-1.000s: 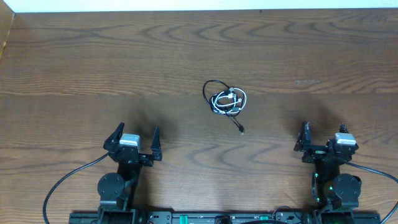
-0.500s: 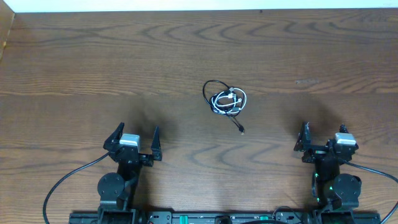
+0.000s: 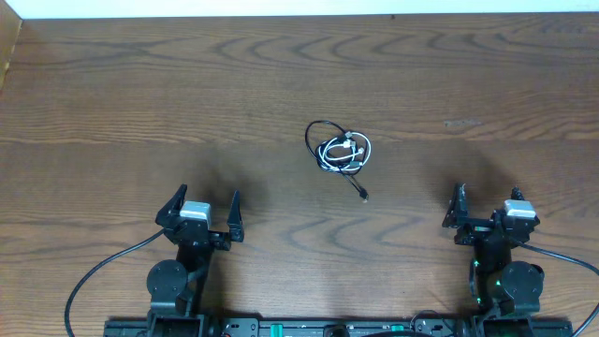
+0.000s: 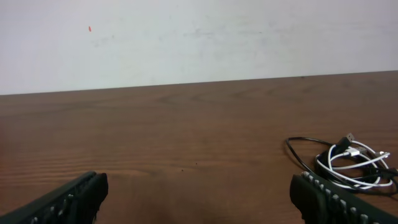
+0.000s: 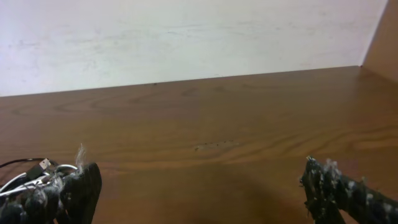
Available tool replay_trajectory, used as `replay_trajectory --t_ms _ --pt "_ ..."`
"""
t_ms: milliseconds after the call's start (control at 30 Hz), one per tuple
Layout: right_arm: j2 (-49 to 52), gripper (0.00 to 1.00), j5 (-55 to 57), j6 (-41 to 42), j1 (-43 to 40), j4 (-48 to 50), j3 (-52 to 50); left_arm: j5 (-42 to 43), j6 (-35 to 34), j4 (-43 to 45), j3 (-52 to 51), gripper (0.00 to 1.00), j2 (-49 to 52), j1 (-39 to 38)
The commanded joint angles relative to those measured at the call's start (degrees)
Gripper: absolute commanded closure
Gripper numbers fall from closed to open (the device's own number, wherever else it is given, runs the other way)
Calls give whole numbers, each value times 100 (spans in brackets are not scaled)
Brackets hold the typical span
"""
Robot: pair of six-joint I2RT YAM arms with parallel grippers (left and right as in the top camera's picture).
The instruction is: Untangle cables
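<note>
A thin black cord and a thin white cord lie coiled together in one small tangle [image 3: 340,151] at the middle of the wooden table; a black end plug [image 3: 364,195] trails out toward the front. The tangle also shows at the right edge of the left wrist view [image 4: 348,163] and at the left edge of the right wrist view [image 5: 28,177], partly behind a finger. My left gripper [image 3: 204,208] is open and empty near the front left. My right gripper [image 3: 489,208] is open and empty near the front right. Both are well short of the tangle.
The wooden table [image 3: 140,103] ends at a white wall along the far side. A wooden side panel [image 5: 382,37] stands at the right. Thick black arm wires [image 3: 94,276] loop beside both arm bases at the front edge.
</note>
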Motion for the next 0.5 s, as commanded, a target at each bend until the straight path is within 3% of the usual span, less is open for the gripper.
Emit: replay_trajectory --t_ms 0,467 --pt "-20 1 81 -52 -28 -17 -4 205 76 -267 -46 2 -35 -9" --pt "-20 1 81 -52 -28 -17 -4 205 76 -262 -46 2 -35 -9"
